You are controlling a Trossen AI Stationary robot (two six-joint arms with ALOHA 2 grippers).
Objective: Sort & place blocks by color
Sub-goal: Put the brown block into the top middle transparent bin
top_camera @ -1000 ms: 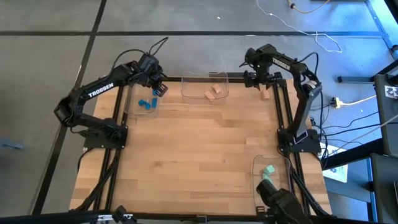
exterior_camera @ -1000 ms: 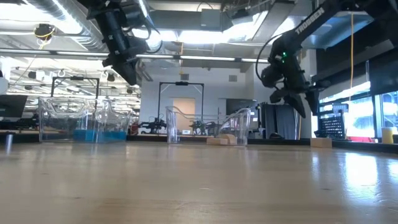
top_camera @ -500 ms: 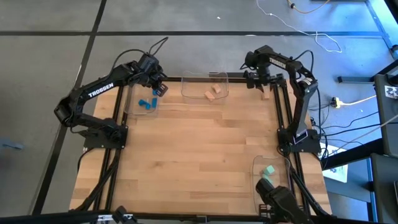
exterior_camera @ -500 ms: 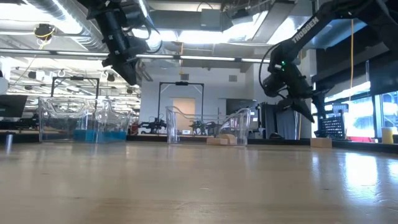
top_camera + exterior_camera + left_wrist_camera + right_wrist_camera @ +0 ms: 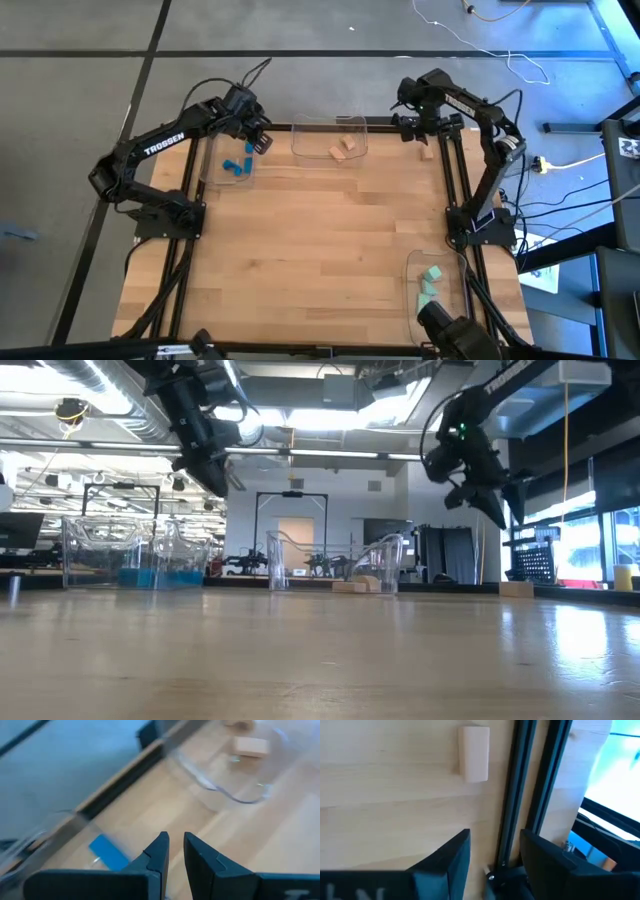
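Four bright blue blocks (image 5: 232,163) in the clear tray (image 5: 212,172) at the table's far left corner, one of them lying apart from the other three, nearer the far wall. Two tan wood blocks (image 5: 348,145) clearly seen in the middle tray (image 5: 300,140) on the far edge, lying close together. One more tan block (image 5: 427,152) loose on the bare wooden table (image 5: 320,240), just beside the black frame rail at the far right corner. Pale mint green blocks (image 5: 433,272) in the near-right tray (image 5: 410,265): two told apart for certain, anything further too hard to separate. Three clear trays in all. Above the blue tray, left gripper (image 5: 176,842) hanging off the table, pointed downward, fingers drawn almost together with only a slim gap and nothing grasped; one blue block just beneath and to one side of it behind the tray wall. Left arm bent at the elbow, reaching from its base on the left edge toward the far corner. Right gripper (image 5: 492,837) raised well above the loose tan block, tilted downward, fingers spread and empty, touching nothing. Right arm stretched from its base on the right edge along the rail to the far corner.
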